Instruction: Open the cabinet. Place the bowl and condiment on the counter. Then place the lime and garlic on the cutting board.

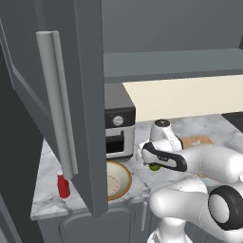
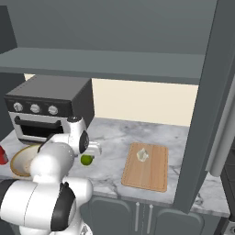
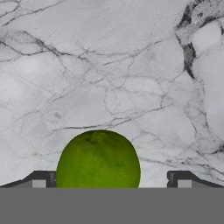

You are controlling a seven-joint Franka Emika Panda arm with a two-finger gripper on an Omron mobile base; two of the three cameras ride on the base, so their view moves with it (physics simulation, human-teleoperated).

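Lime (image 3: 98, 159) between wide hand (image 3: 111, 179) fingertips; garlic (image 2: 142, 155) on cutting board (image 2: 146, 166).

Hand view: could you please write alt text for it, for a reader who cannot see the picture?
A round green lime lies on the white-grey marble counter, between the two dark fingertips of the open end effector at the bottom of the picture. The fingertips stand apart on either side of the lime and do not touch it.

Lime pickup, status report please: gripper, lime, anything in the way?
Gripper open, low over the counter. Lime sits between the fingertips, not gripped. Garlic already on cutting board. Nothing blocking.
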